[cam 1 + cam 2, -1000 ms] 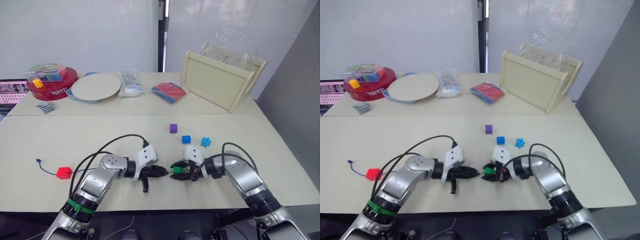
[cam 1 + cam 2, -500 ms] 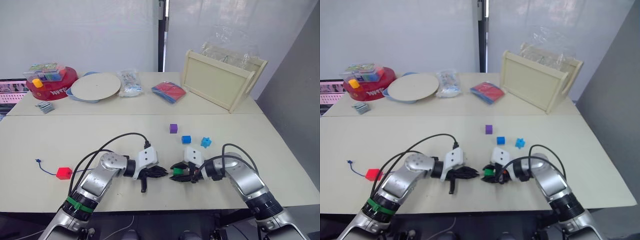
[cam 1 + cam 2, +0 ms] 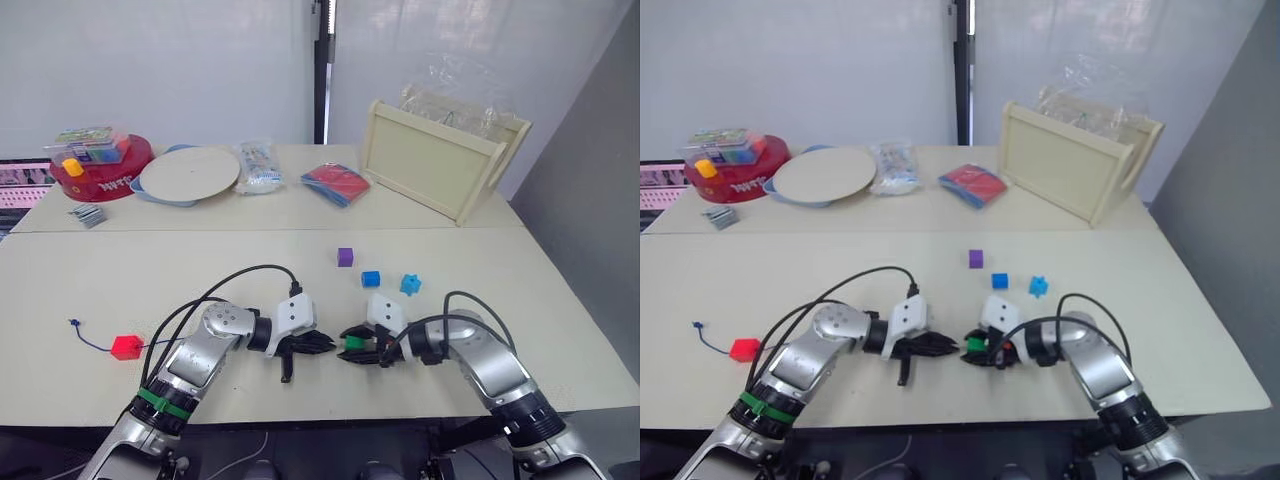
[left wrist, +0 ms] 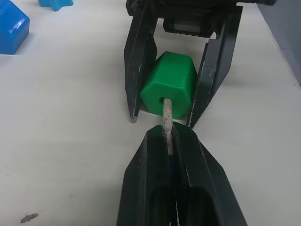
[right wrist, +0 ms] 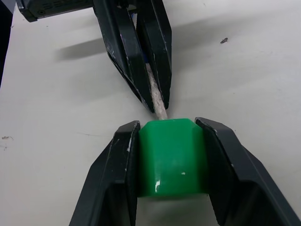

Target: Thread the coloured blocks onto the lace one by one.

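The right gripper [image 4: 181, 115] is clamped on the green block [image 4: 170, 84], into whose hole the lace tip [image 4: 166, 118] (pinched by the left gripper [image 4: 170, 141]) is entered; the red block [image 3: 127, 346] is judged threaded, three beyond remain.

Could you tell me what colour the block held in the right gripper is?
Green: the small plastic block in the right gripper, clearest in the right wrist view.

We could not see how far the lace's pale tip [image 4: 166, 123] reached inside the green block [image 4: 170, 82]; the rest lay hidden between the left gripper's fingers [image 4: 190, 175].
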### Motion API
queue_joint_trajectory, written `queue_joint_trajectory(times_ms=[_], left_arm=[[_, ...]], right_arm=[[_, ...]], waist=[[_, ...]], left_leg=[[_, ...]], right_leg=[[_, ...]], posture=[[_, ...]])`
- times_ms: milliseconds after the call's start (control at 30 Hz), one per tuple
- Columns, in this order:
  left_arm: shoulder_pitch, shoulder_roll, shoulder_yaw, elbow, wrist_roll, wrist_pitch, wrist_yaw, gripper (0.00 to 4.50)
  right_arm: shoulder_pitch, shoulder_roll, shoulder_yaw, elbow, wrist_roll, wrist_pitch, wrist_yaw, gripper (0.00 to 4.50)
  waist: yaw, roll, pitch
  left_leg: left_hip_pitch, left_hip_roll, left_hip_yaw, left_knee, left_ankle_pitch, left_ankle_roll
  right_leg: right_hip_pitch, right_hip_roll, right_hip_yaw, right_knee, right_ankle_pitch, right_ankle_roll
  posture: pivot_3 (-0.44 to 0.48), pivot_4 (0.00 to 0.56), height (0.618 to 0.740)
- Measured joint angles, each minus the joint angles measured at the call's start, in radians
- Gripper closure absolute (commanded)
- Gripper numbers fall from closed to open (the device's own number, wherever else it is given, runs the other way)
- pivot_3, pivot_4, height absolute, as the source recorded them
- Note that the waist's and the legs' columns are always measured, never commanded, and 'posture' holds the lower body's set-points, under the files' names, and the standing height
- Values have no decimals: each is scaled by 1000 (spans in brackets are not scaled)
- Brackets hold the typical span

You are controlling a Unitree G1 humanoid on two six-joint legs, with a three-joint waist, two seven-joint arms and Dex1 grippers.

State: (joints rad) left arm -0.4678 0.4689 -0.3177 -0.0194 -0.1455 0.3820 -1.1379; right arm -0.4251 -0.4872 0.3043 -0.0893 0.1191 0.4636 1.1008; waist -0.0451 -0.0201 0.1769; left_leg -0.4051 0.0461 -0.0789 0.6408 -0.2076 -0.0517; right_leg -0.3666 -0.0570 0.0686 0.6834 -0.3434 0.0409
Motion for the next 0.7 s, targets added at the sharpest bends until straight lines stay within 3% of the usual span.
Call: queue_joint_trajectory(times_ms=[233,467,700], left_arm=[[7,-11,7,-27,-1,64,22,4500],[6,-19,26,-64,-13,73,49,2272],[18,48,30,-132,-57,81,15,2272]], right_arm=[[1,0,0,-11,0,24,-9,3123],[4,8,2,-13,1,26,-18,3123],[5,11,4,-6,0,25,-37,3123]], waist=[[1,0,0],[-2,0,0],[-12,-1,-1]], left_leg=[[0,0,0,0,0,0],[1,0,0,0,0,0],[2,2,0,-2,0,0]], right_leg=[[0,0,0,0,0,0],[0,0,0,0,0,0],[0,2,1,0,0,0]], posture=[[0,150,740],[0,150,740],[0,150,740]])
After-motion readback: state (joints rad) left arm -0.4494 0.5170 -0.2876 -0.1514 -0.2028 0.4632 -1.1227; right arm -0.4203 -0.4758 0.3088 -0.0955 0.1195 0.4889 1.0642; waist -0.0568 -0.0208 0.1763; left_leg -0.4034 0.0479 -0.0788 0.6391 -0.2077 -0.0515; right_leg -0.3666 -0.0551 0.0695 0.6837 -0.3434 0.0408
